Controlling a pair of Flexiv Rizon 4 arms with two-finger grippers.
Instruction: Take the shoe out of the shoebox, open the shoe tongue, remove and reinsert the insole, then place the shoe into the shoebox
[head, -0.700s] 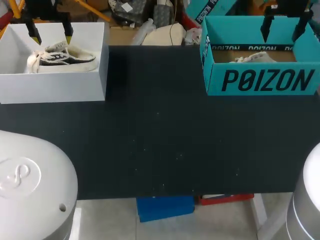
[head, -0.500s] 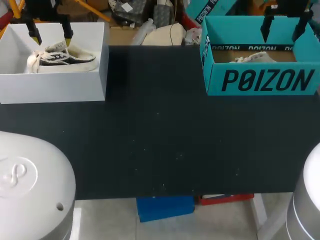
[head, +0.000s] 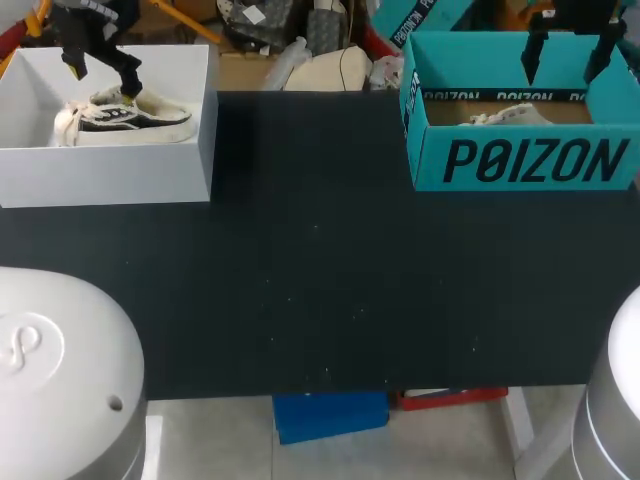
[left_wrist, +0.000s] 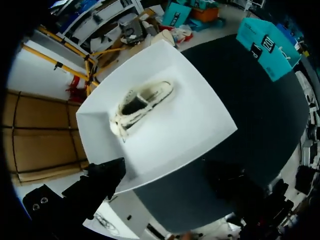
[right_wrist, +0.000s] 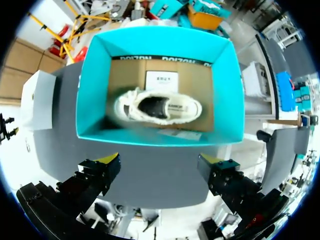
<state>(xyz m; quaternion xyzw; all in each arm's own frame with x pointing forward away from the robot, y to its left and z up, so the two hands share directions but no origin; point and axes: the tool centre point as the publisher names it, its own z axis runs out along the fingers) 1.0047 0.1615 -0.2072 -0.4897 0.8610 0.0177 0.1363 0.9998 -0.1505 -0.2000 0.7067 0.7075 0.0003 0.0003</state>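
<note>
A cream and black shoe (head: 130, 115) stands on its sole in the white shoebox (head: 190, 150) at the table's far left. My left gripper (head: 103, 75) hangs open over it, turned at an angle. From the left wrist, the shoe (left_wrist: 142, 102) lies well ahead of the gripper (left_wrist: 165, 185), inside the white shoebox (left_wrist: 200, 125). At the far right, a teal shoebox (head: 520, 160) holds a cream shoe (head: 510, 115). My right gripper (head: 568, 55) stays open above it. The right wrist view looks straight down on that shoe (right_wrist: 157, 107) in the teal shoebox (right_wrist: 90, 100), the gripper (right_wrist: 159, 162) holding nothing.
A black table top (head: 320, 270) stretches between the two boxes. The white bases of my arms (head: 60, 370) fill the near corners.
My left gripper has twisted at the wrist above the white shoebox, so its fingers now stand slanted. The right arm and both shoes have stayed put.
</note>
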